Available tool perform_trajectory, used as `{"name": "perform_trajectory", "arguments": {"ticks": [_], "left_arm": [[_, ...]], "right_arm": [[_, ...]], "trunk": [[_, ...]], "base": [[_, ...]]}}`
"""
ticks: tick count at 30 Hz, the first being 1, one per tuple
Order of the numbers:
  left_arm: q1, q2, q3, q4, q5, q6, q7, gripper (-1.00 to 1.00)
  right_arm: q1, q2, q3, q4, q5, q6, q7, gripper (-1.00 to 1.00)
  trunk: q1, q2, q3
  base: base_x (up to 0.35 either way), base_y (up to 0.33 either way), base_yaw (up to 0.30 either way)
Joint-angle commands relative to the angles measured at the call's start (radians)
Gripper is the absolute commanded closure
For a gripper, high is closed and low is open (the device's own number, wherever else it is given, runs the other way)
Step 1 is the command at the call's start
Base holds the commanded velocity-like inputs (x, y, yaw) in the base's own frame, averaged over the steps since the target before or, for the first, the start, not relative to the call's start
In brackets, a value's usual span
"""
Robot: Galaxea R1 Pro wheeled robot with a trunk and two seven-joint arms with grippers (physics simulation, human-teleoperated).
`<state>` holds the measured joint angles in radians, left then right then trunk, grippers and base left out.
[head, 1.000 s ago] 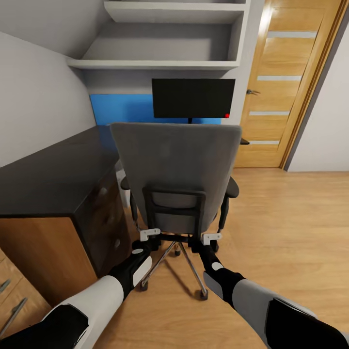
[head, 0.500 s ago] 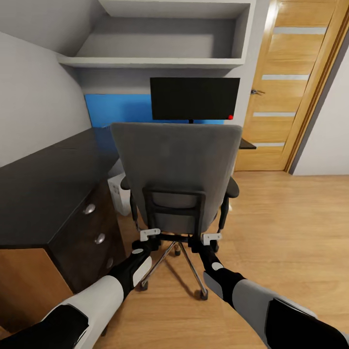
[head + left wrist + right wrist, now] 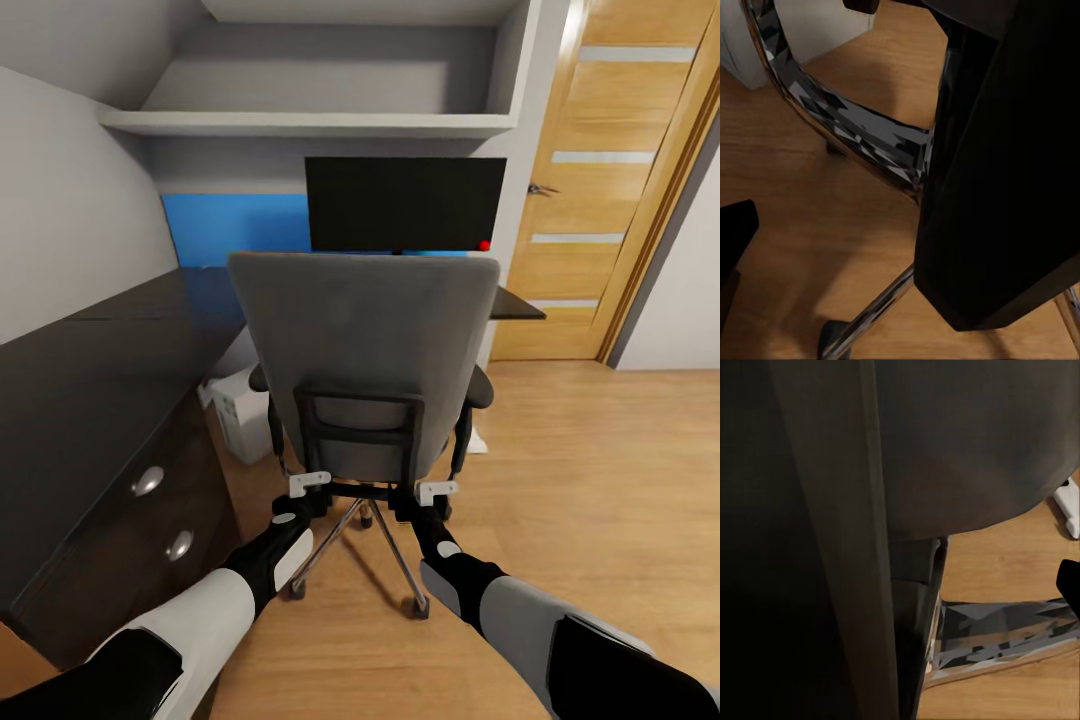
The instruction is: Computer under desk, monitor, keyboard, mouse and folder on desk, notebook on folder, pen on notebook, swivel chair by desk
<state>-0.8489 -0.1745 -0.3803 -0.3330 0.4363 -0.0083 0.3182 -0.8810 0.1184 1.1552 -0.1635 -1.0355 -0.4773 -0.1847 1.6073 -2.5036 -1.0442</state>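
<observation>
Chair point(image 3: 365, 350) squarely ahead, back to robot, facing monitor point(image 3: 405, 204) on table point(image 3: 90, 360) — both grippers, left point(image 3: 309, 484) and right point(image 3: 437, 490), at its lower back frame, finger state unclear.

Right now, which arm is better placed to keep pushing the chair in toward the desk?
Neither clearly: both. The left gripper and right gripper sit level at the chair back's lower frame. To swing it toward the desk on the robot's left, the right arm probably has the slight edge.
</observation>
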Motion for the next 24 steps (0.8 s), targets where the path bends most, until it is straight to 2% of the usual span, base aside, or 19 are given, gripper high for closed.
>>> {"name": "perform_trajectory", "arguments": {"ticks": [1, 24], "left_arm": [[-0.001, 0.0, -0.005, 0.0, 0.004, -0.001, 0.007, -1.0], [-0.001, 0.0, -0.011, 0.0, 0.004, -0.002, 0.007, -1.0]], "right_arm": [[-0.001, 0.0, 0.001, -0.001, -0.004, -0.003, -0.009, -1.0], [-0.001, 0.0, 0.001, -0.001, -0.003, -0.004, -0.009, -1.0]], "trunk": [[0.0, 0.0, -0.001], [0.0, 0.0, -0.001]], "base": [[0.324, 0.0, 0.0], [0.324, -0.051, 0.0]]}}
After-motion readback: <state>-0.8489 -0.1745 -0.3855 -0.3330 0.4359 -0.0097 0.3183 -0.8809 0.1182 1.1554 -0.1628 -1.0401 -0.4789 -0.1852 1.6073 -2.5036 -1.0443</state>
